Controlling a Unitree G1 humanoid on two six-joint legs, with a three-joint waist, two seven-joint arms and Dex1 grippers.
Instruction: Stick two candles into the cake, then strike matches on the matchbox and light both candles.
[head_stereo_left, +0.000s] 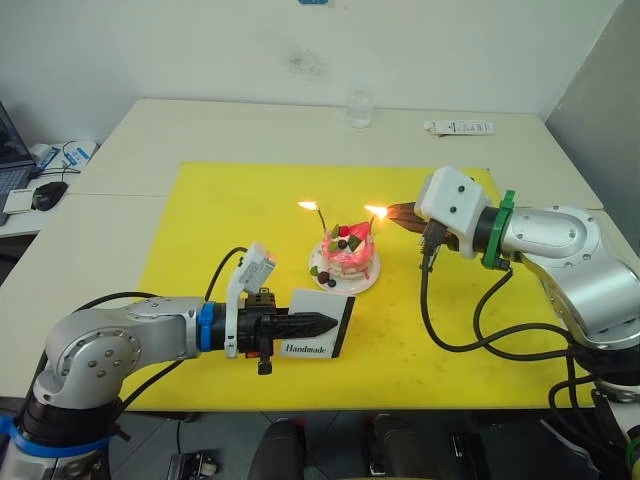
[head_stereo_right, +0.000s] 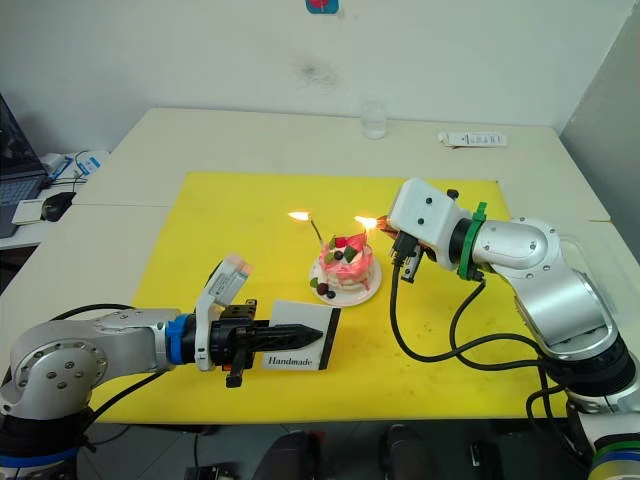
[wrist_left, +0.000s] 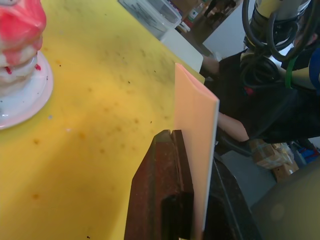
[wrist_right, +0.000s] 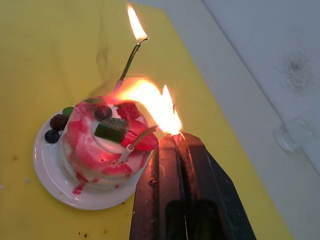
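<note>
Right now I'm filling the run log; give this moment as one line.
left claw: shut on matchbox | right claw: shut on burning match, at second candle | first candle: lit | cake: both candles in

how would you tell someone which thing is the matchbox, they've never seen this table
Start at the yellow mat covering the middle of the table, then find the pink cake with two lit candles on its white plate. The matchbox is nearer the robot, pinched in the left gripper: a flat white box printed "Handmade", the only lettered thing on the mat.
</note>
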